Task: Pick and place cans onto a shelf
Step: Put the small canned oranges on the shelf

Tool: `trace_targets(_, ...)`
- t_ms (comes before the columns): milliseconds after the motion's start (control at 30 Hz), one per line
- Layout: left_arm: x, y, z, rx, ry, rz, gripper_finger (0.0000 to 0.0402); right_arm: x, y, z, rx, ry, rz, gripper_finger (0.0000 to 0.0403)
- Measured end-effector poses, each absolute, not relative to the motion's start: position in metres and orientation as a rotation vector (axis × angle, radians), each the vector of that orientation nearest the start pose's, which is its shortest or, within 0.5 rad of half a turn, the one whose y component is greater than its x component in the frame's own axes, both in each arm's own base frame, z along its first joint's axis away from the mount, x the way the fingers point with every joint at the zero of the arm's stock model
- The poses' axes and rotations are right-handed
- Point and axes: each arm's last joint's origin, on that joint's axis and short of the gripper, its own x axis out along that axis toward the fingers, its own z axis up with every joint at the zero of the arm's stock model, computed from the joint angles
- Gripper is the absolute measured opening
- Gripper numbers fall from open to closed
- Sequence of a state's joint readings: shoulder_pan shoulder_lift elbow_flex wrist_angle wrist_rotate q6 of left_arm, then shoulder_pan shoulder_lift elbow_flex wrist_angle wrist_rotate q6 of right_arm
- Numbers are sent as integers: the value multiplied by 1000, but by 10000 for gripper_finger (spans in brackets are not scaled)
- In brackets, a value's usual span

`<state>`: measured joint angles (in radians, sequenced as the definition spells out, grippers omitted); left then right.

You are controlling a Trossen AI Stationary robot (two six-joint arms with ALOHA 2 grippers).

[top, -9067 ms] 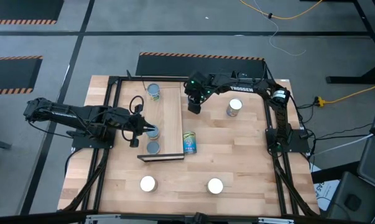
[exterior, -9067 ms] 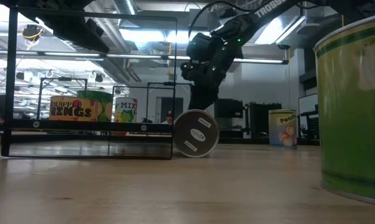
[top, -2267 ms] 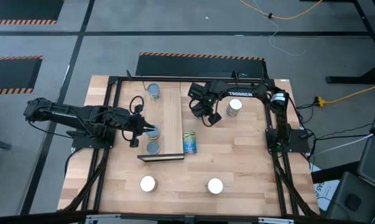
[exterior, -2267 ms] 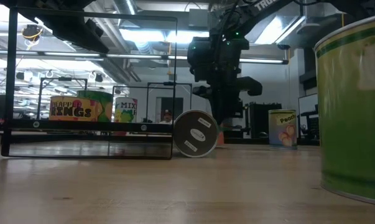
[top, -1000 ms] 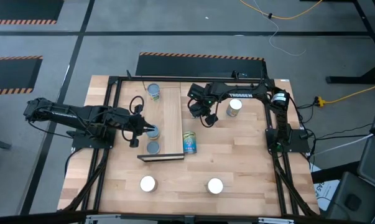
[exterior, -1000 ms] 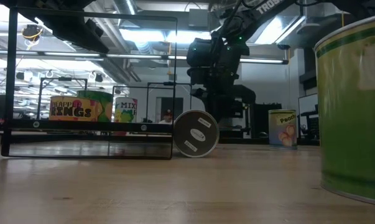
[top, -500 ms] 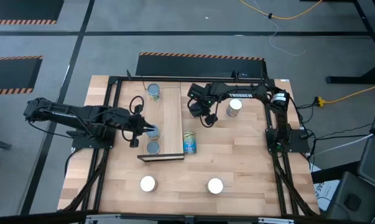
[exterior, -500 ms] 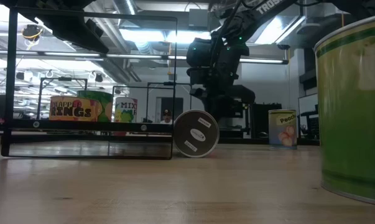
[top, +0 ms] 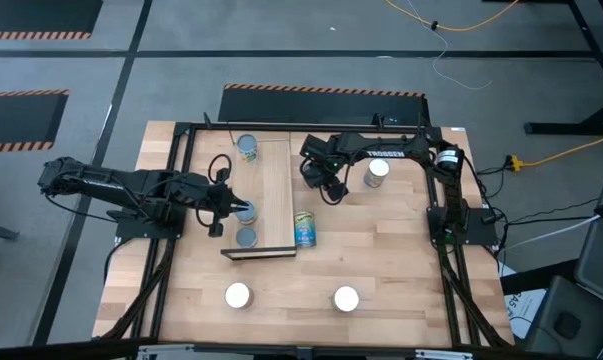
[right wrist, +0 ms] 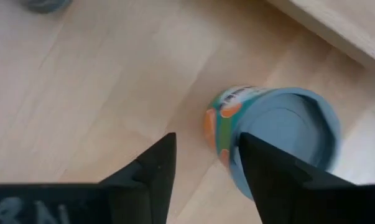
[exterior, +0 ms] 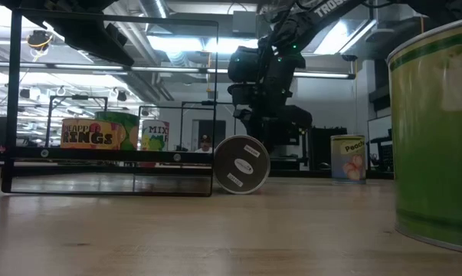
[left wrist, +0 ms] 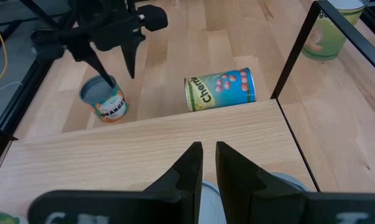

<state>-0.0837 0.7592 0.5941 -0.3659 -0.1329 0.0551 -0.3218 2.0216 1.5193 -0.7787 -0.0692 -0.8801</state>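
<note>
Right claw (right wrist: 203, 168) apparently parted above can (right wrist: 277, 137)

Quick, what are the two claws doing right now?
Left gripper: fingers nearly together above a can on the shelf; grip cannot be told.
Right gripper: fingers open over an orange-labelled can, holding nothing.

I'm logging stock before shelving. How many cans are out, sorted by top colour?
White-topped cans: 3
Grey-topped cans: 4
Blue-and-yellow can lying on its side: 1
Total: 8
</note>
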Motion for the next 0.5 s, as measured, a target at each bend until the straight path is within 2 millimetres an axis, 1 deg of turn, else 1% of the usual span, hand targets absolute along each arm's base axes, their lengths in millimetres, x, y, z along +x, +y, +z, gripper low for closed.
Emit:
trace_targets(167, 163, -10, 255, 111, 529, 34, 39, 393, -125, 197, -517, 1242, 274, 180)
trace_targets(300, 163, -10, 255, 111, 529, 33, 39, 398, -121, 204, -480, 1223, 234, 180)
trace_targets(500, 163, -10, 255, 111, 529, 33, 39, 401, -119, 205, -385, 1199, 161, 181)
